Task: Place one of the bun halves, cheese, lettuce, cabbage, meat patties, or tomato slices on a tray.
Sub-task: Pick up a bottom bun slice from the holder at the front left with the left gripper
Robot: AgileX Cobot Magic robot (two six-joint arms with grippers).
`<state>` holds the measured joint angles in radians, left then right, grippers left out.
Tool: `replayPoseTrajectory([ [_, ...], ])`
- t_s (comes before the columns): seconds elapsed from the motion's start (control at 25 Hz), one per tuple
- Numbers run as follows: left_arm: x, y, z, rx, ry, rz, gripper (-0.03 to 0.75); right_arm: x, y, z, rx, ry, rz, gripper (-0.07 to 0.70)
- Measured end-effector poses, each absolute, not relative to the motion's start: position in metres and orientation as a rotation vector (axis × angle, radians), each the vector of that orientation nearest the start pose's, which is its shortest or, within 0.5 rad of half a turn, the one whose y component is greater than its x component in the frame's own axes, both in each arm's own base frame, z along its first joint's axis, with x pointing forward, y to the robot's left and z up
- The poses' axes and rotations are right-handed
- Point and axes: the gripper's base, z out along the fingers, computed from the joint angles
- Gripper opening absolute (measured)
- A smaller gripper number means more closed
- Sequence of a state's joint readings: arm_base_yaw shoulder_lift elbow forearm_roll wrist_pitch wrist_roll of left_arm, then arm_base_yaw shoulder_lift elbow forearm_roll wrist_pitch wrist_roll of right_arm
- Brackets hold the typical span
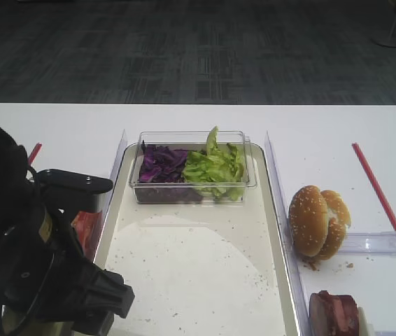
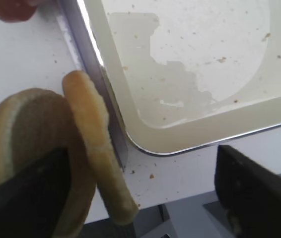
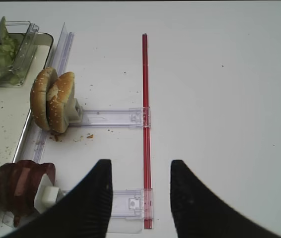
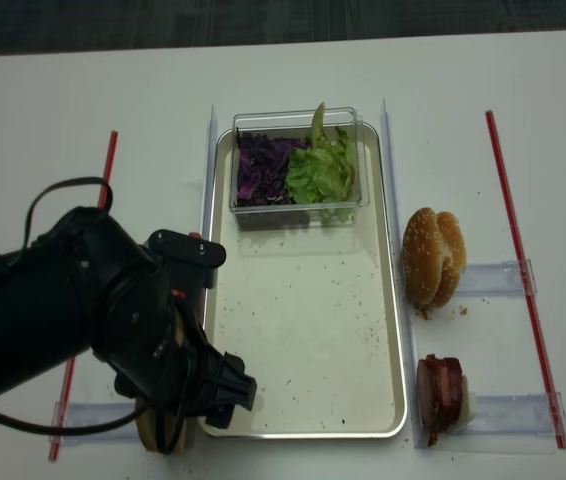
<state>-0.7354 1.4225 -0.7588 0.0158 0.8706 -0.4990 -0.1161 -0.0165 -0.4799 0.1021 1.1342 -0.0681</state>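
Two plain bun halves (image 2: 93,144) stand on edge just left of the tray's near corner (image 2: 205,144). My left gripper (image 2: 140,198) is open wide around them: the left finger lies against the outer half, and the right finger is far off past the tray corner. Cabbage (image 1: 161,164) and lettuce (image 1: 215,168) fill a clear tub at the tray's far end. Tomato slices (image 1: 86,225) sit left of the tray, and meat patties (image 3: 19,186) to its right. My right gripper (image 3: 140,166) hangs open over bare table. Cheese is out of view.
Browner sesame bun halves (image 3: 53,101) stand in a clear plastic rail right of the tray. A red strip (image 3: 145,124) runs along the table on the right, and another on the left (image 4: 108,170). The table's front edge (image 2: 180,206) is just below the bun halves.
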Motion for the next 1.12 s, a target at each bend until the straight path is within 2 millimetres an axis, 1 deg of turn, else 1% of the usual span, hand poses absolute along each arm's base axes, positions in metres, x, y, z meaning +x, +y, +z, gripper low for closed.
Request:
replayPoseTrajectory([
  [0.28, 0.1714, -0.1532, 0.1995, 0.372, 3.007, -0.089, 0.379, -0.0076, 0.0093, 0.2661, 0.042, 2.116, 0.014, 0.319],
  [0.6, 0.1718, -0.1527, 0.1995, 0.378, 3.002, -0.079, 0.167, -0.0076, 0.0093, 0.2661, 0.042, 2.116, 0.014, 0.319],
  [0.72, 0.1721, -0.1521, 0.1995, 0.385, 2.999, -0.069, 0.110, -0.0076, 0.0093, 0.2661, 0.042, 2.116, 0.014, 0.319],
  [0.88, 0.1720, -0.1517, 0.1994, 0.388, 3.000, -0.062, 0.074, -0.0076, 0.0093, 0.2661, 0.042, 2.116, 0.014, 0.319],
  [1.12, 0.1720, -0.1514, 0.1994, 0.390, 3.001, -0.058, 0.067, -0.0076, 0.0093, 0.2661, 0.042, 2.116, 0.014, 0.319],
])
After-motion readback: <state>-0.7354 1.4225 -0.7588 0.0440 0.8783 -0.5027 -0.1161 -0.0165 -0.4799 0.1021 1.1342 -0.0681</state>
